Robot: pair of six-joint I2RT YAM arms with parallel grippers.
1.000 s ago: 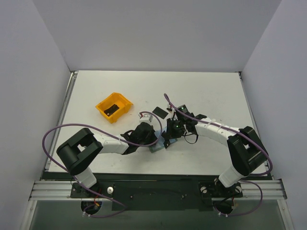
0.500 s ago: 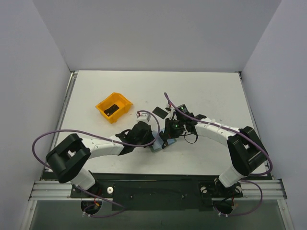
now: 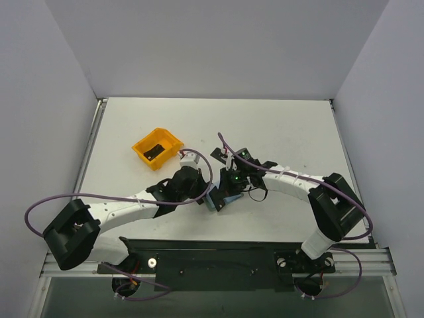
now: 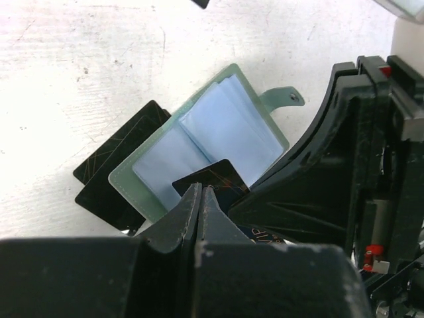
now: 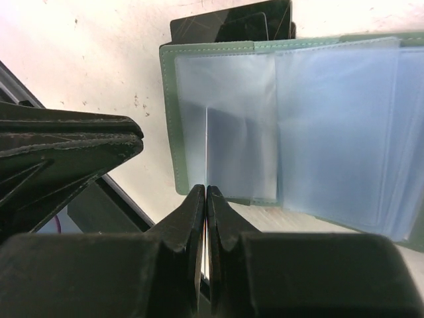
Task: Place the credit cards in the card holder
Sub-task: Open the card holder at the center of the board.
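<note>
The card holder lies open on the table, green rim round pale-blue sleeves; in the top view it shows between both arms. My right gripper is shut on a credit card, edge-on in its own view and face-on over the near sleeves in the left wrist view. My left gripper is shut with nothing between its fingers, its tips right beside that card. Two more black cards stick out from under the holder's left edge.
An orange bin holding a black card stands at the back left. Another black card lies on the table just behind the right arm. The two grippers are close together over the holder.
The left arm has stretched out, its elbow swinging far to the left, and its gripper has shifted slightly back and left. The right gripper has edged left with the card.
</note>
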